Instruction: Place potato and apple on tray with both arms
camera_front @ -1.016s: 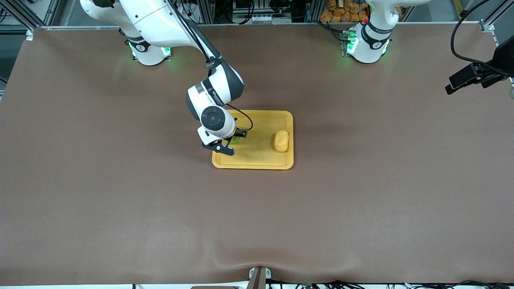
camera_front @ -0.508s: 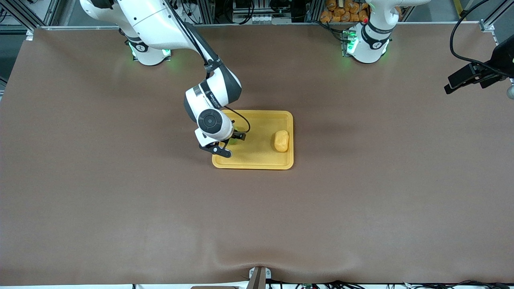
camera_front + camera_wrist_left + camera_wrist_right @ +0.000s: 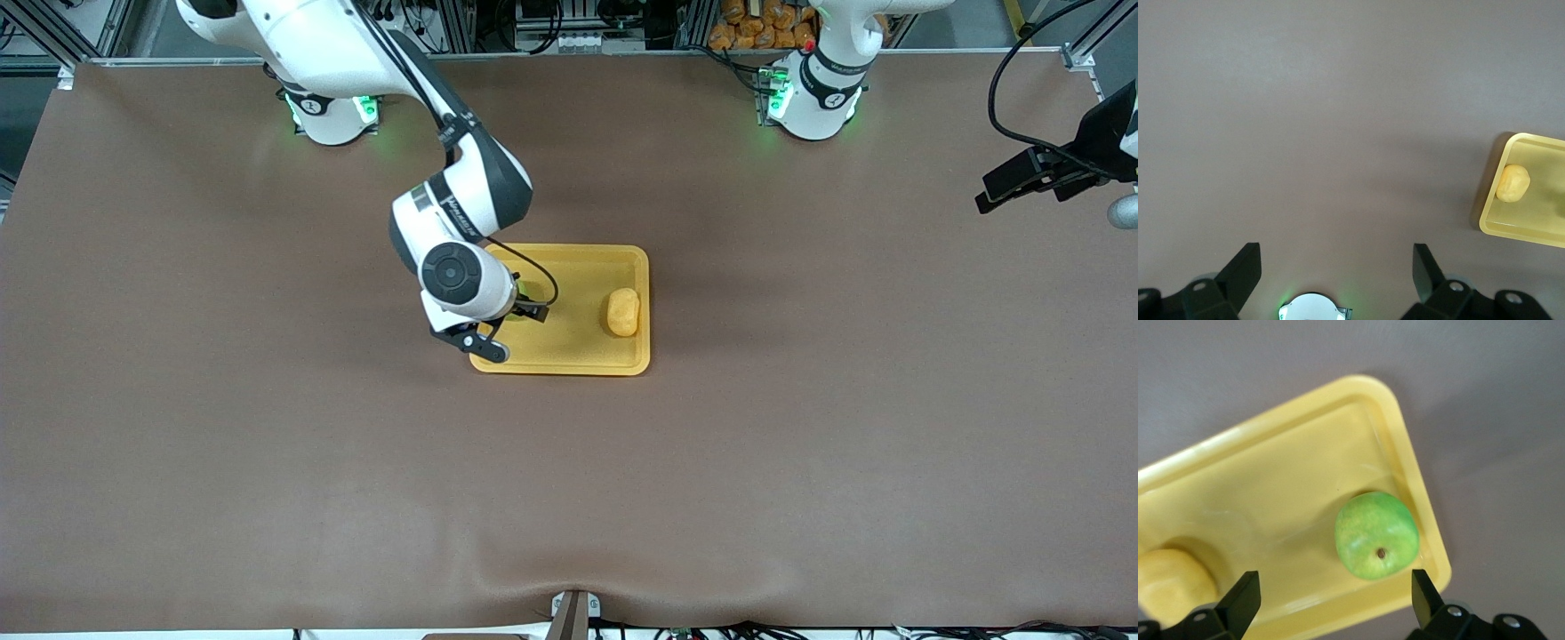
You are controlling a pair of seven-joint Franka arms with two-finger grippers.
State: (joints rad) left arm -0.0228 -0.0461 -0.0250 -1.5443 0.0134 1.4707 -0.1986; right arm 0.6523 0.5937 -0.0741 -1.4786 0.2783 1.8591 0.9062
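Two items: the small round green apple [image 3: 1377,535] and the oblong bumpy yellow-orange potato [image 3: 622,312] both lie in the shallow yellow-orange plastic tray [image 3: 587,362] on the brown counter [image 3: 800,444].
Apple position: toward the right arm's end of the tray, near its rim, stem dimple up, mostly hidden under my wrist in the front view.
Potato position: toward the left arm's end of the tray, well apart from the apple.
Right end effector [image 3: 1330,595]: my fingers are spread wide above the apple, touching nothing.
Left end effector [image 3: 1337,272]: fingers spread, empty, waiting over bare counter at the left arm's end.
Step in hand: judged to be the withdrawal after release.
Doing it well: I should rise straight up until my fingertips clear the apple, then swing away, since a sideways brush could roll it over the low rim.
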